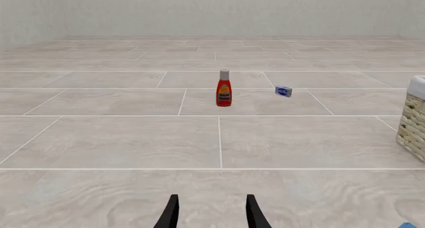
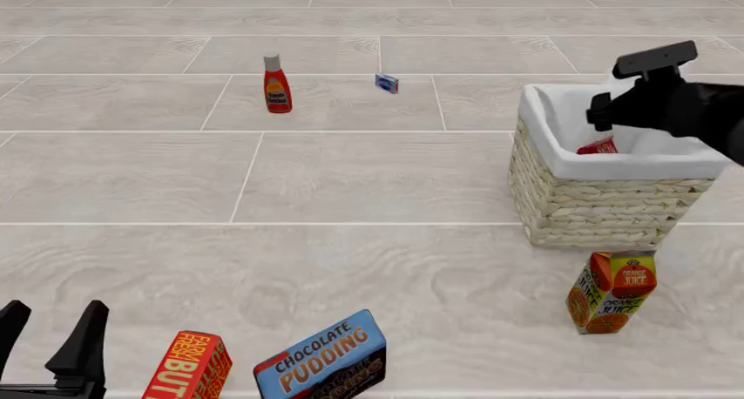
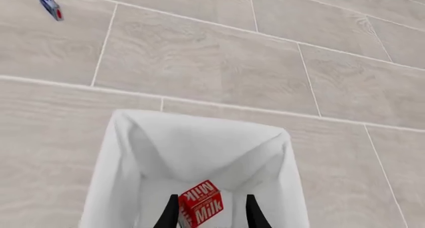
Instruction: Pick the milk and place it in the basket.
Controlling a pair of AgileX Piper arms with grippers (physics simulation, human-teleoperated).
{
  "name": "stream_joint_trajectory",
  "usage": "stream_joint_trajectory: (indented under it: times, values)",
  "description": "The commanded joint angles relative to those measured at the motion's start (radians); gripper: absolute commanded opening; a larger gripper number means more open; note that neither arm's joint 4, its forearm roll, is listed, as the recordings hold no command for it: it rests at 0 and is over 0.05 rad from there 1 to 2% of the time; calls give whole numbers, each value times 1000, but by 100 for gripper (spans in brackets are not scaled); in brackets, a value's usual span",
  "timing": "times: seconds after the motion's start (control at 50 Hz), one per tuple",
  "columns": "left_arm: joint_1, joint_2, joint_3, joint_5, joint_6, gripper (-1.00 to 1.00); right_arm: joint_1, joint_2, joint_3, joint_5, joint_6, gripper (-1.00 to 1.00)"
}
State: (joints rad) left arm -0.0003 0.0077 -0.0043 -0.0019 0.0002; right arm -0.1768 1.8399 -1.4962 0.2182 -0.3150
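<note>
The left tool [image 2: 52, 325] sits at the lower left of the front view, its two dark fingers spread apart with nothing between them. Just right of it along the bottom edge stand a red butter box [image 2: 186, 367] and a blue chocolate pudding box [image 2: 322, 358], and the orange juice carton [image 2: 612, 291] stands upright at the lower right. Above that carton is the basket [image 2: 581, 209], with the right tool [image 3: 211, 214] over its opening. In the right wrist view its fingers stand on either side of the milk [image 3: 201, 203], which is tilted inside the white liner; whether they grip it I cannot tell. Farther back on the desk [image 2: 348, 181], at upper left, the ketchup bottle [image 2: 275, 84] stands upright, with a small blue box [image 2: 388, 83] near its right.
</note>
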Motion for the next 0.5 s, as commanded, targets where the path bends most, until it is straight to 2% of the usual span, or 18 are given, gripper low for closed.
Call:
stream_joint_trajectory:
  times: [0.02, 0.22, 0.4, 0.5]
  values:
    - [0, 0, 0, 0, 0, 100, 11, -98, 73, -21, 2, 100]
    - [0, 0, 0, 0, 0, 100, 10, -176, 156, -59, 15, 100]
    - [0, 0, 0, 0, 0, 100, -6, -289, 280, -128, 24, 100]
    - [0, 0, 0, 0, 0, 100, -11, -358, 340, -150, 9, 100]
